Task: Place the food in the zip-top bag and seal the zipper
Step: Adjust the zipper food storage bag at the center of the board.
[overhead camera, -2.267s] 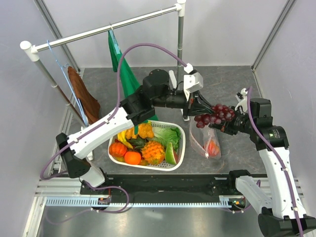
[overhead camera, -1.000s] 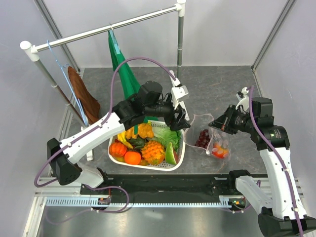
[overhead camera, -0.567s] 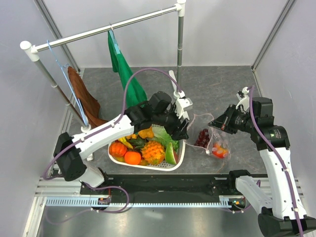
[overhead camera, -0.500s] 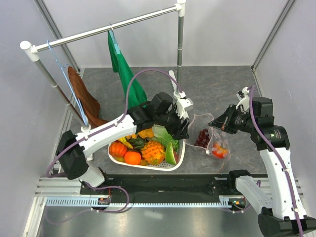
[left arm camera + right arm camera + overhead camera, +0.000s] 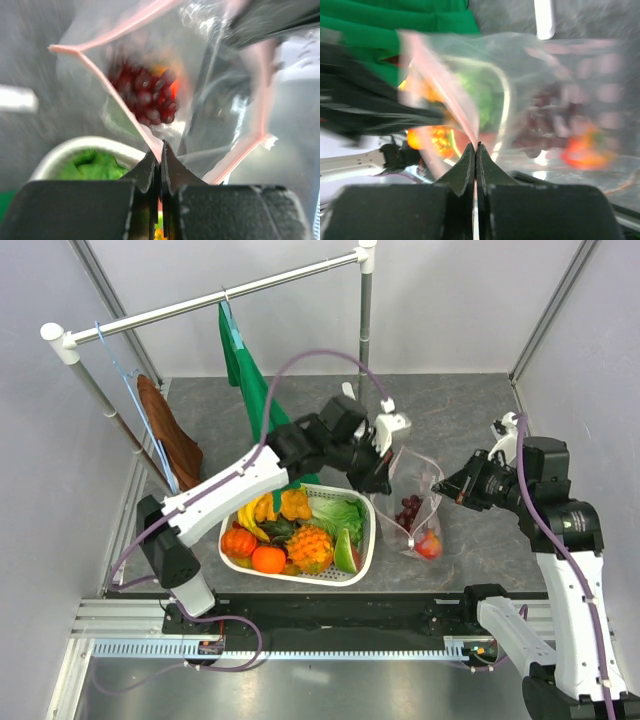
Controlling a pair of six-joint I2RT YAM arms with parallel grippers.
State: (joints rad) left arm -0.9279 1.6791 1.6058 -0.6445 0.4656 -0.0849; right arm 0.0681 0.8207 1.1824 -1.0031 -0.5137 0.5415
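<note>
Zip-top bag (image 5: 420,475): clear, grapes (image 5: 145,97) inside | left end effector (image 5: 161,146), right end effector (image 5: 476,146): clamped on zipper (image 5: 110,91)

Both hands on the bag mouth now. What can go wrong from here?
1. The left hand and right hand each pinch only the thin pink zipper; the zip-top bag, weighted by grapes, may slip from one pinch.
2. The basket holds plenty of food, yet neither hand is free: releasing a side to load may let the mouth collapse.
</note>
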